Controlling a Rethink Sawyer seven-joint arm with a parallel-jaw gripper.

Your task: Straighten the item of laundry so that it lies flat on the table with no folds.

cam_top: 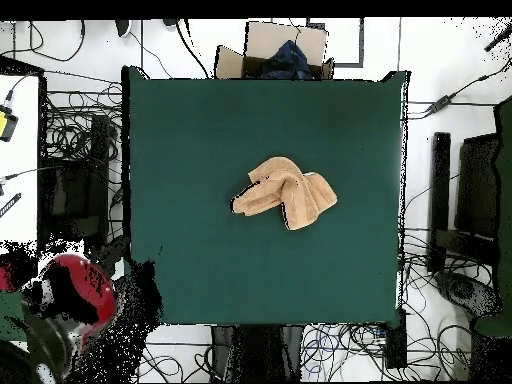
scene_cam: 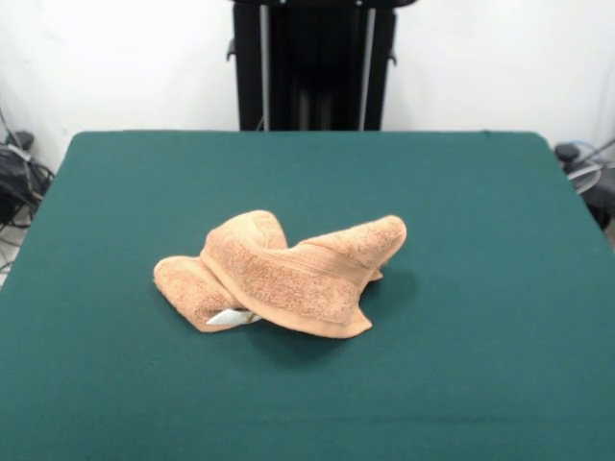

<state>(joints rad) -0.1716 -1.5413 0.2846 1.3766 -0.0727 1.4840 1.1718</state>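
Red and black arm (cam_top: pixel 70 295) drawn back off table's corner in overhead view, over cable-strewn floor; gripper itself not made out, state cannot tell. Green table (scene_cam: pixel 115 211) bare around its load. Orange-tan towel (scene_cam: pixel 283 277) near table centre, crumpled into bunched heap, several folds stacked, one rolled lobe raised toward right in front view. White tag (scene_cam: pixel 231 316) peeks from heap's near-left edge. Cardboard box (cam_top: pixel 285 45) beyond table's far edge in overhead view.
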